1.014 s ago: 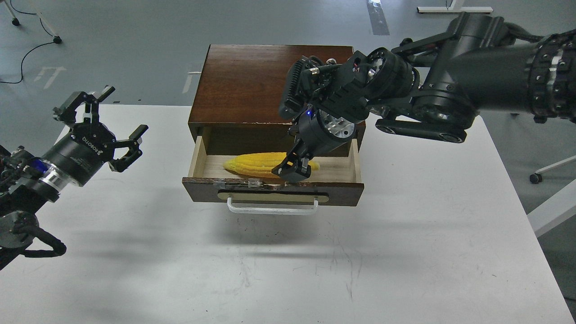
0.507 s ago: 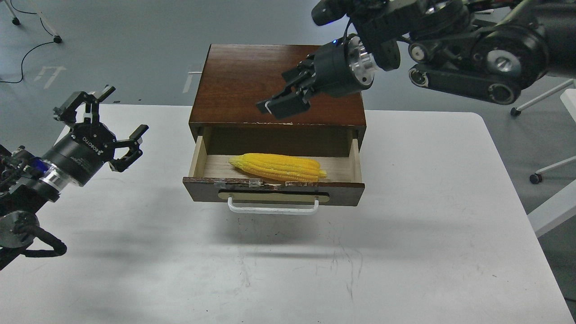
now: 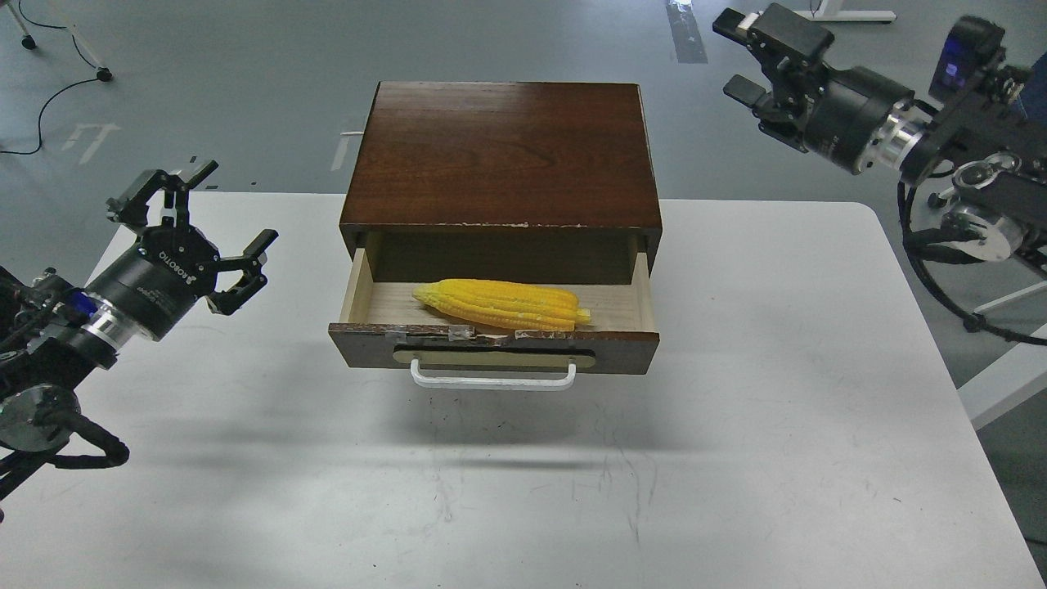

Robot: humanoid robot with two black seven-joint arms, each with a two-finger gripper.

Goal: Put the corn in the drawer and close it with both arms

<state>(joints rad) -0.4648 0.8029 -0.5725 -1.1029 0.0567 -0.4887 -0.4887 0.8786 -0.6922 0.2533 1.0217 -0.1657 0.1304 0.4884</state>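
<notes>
The corn (image 3: 501,304) lies on its side inside the open drawer (image 3: 494,348), lengthwise along the pale wood floor, its tapered end pointing toward the left wall. The drawer stands pulled out from the dark brown cabinet (image 3: 501,155), which sits on the white table (image 3: 736,458). The left gripper (image 3: 196,225) hangs above the table to the left of the drawer, well apart from it — its fingers spread wide and holding nothing. The right gripper (image 3: 752,49) is raised high at the upper right, beyond the table's far edge, clear of the cabinet; its fingers appear parted and empty, though the angle makes this hard to confirm.
</notes>
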